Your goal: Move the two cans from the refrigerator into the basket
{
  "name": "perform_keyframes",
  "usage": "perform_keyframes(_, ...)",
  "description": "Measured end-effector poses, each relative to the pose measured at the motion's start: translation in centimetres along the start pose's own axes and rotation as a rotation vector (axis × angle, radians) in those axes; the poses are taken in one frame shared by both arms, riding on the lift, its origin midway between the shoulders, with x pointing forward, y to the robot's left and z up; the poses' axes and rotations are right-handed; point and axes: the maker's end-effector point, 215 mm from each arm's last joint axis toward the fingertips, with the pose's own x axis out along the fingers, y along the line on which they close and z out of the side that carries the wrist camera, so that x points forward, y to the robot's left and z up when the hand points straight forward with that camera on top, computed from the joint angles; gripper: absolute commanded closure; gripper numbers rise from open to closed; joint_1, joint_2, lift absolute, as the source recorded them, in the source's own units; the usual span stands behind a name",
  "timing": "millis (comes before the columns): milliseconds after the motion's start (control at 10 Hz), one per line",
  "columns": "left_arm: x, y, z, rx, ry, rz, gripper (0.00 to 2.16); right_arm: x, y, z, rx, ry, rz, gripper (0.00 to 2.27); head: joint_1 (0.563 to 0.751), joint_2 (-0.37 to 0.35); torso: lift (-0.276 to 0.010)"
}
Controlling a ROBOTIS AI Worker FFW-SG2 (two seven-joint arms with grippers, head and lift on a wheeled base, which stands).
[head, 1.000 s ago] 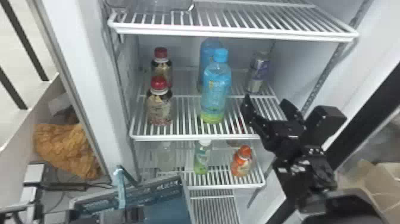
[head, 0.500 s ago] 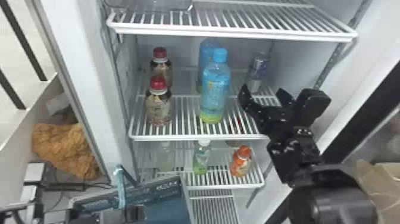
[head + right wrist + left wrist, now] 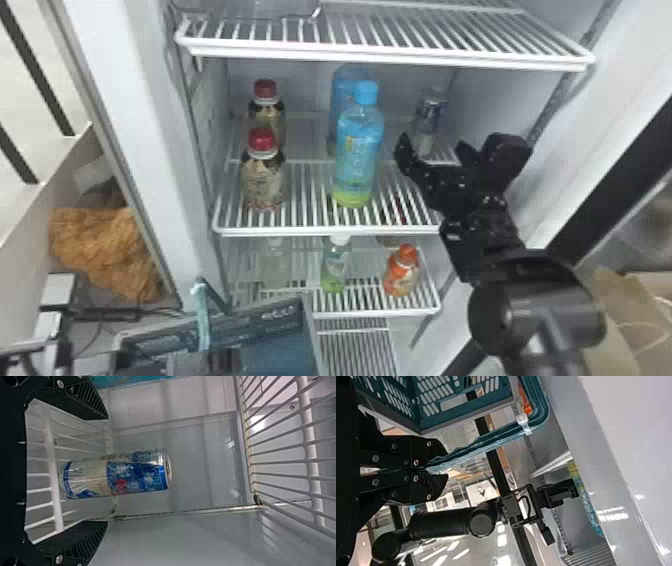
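Far left, well apart from the right gripper, lies an orange-brown crumpled bundle. Nearer the bottom comes the left gripper, clamped on the basket handle of the teal plastic basket, which hangs beside those fingertips.

In the refrigerator, left of the right gripper, two red-capped bottles stand upright on the wire shelf, one behind the other. Below them, a clear bottle and a white-capped green bottle stand on the lower shelf. Just left of the right gripper are two blue bottles, upright, the front one partly covering the rear. An orange bottle stands on the lower shelf, below and left of that gripper.

The right gripper is released, fingers spread and empty. The silver-and-blue can stands upright on the wire shelf just beyond its fingertips, roughly in line with the gap. Right of this gripper, past the refrigerator's side, is brown cardboard.
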Motion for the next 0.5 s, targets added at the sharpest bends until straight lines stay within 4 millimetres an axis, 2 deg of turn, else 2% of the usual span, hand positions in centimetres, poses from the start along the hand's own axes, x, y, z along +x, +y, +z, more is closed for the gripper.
perform_keyframes(500,0.2,0.0,-0.1,-0.001,0.005,-0.006,1.20,3.4,-0.8,0.5,-0.077,0.036,-0.023,0.11,0.695,-0.135,-0.025)
